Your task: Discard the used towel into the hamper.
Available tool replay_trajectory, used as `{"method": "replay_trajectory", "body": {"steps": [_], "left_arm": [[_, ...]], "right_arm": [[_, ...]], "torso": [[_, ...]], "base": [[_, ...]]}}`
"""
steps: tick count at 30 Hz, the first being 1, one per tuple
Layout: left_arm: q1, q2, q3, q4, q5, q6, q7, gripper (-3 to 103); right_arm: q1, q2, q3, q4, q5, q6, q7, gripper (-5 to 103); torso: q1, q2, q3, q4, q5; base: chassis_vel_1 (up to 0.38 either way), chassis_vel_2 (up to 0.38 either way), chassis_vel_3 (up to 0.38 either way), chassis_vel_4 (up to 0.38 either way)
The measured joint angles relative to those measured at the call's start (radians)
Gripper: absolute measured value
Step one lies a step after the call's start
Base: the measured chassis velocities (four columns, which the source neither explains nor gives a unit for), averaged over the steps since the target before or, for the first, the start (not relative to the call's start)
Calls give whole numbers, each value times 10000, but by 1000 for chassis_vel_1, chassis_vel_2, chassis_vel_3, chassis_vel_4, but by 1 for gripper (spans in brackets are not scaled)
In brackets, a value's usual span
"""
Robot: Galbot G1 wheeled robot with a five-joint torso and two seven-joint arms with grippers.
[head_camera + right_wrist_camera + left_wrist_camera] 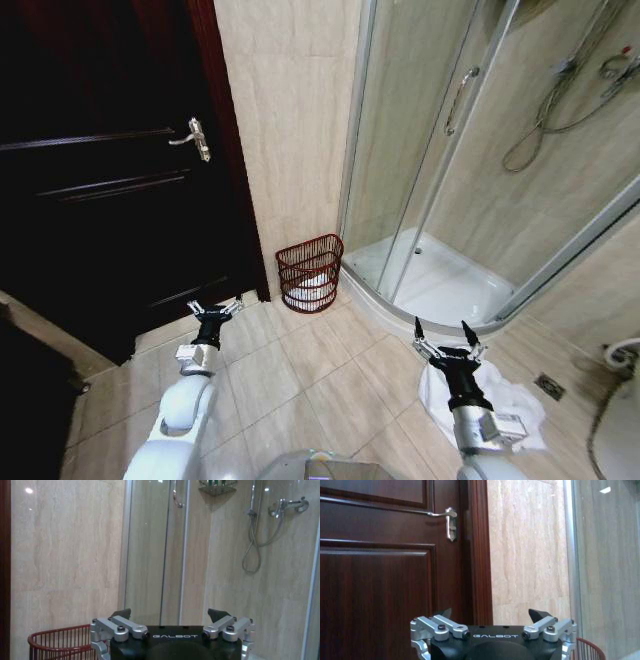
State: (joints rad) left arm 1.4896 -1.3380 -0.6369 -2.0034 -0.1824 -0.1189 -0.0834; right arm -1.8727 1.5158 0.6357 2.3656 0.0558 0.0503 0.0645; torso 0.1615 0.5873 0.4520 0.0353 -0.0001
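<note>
Head view – risk: the towel (500, 400) lies crumpled on the floor tiles at the lower right of the frame, partly under the right arm, so I judge a reach from this pose could pinch only a fold and let the rest trail or slip
Head view – risk, carry: the hamper (310, 272) sits at centre frame against the beige wall, between the dark door (110, 180) and the shower enclosure (470, 200), well apart from the towel; a loosely held cloth could drop on the way, or drape over the wire rim instead of falling in
Head view – hamper contents: something pale already lies inside, which may leave less room
Head view – right gripper (447, 333): raised above the towel at lower right, fingers spread wide, nothing between them
Head view – left gripper (216, 308): lower left, near the foot of the door, fingers also spread and empty – seemingly idle
Left wrist view – pose: gripper body at the bottom centre, pointing at the door and its handle (450, 523); the hamper's red rim peeks in at the bottom right corner
Right wrist view – pose: gripper body at bottom centre, jaws apart, holding nothing; hamper at the lower left, shower hose (252, 543) at upper right – the wrist faces the wall rather than the towel, so it would need to tilt down
</note>
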Motion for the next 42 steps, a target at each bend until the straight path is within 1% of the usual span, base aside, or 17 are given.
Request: {"method": "replay_trajectory", "body": {"steps": [14,17,18,21,23,26,27,34,38,42], "left_arm": [[273,-19,-7,-87,112,-171,-10,100],[308,-36,19,-110,148,-186,-11,100],[325,-49,53,-110,169,-208,-16,100],[325,-74,122,-111,191,-248,-21,100],[334,-97,223,-109,218,-325,-19,100],[353,-112,304,-103,258,-348,-7,100],[368,-113,324,-114,294,-283,0,100],[323,-114,311,-180,262,-120,118,100],[255,-116,312,-203,257,16,118,100],[244,-105,438,-272,256,169,148,100]], "right_arm": [[-193,-91,11,-90,66,446,171,100],[-226,-104,17,-100,77,504,196,100],[-241,-108,18,-116,93,524,200,100],[-273,-117,39,-137,148,522,191,100],[-280,-122,40,-190,191,518,181,100],[-239,-118,39,-244,215,532,179,100],[-204,-109,40,-283,215,544,180,100],[-94,-82,36,-378,212,585,184,100],[33,-62,36,-451,202,588,201,100],[101,-54,82,-459,211,579,238,100]], "torso": [[2,2,2,-3,0],[-1,3,0,-3,2],[-1,2,0,1,3],[2,2,2,-5,-2],[0,3,0,-3,5],[0,2,1,-4,0],[0,3,1,-5,10],[28,55,24,-1,4],[105,241,124,2,0],[181,420,229,-10,0]], "base": [[-203,-208,203,208],[-317,-291,314,278],[-318,-325,320,338],[-322,-342,330,342],[-353,-361,357,349],[-355,-353,360,346],[-243,-287,296,319],[-129,-173,200,105],[61,4,-29,16],[45,110,-135,-25]]}}
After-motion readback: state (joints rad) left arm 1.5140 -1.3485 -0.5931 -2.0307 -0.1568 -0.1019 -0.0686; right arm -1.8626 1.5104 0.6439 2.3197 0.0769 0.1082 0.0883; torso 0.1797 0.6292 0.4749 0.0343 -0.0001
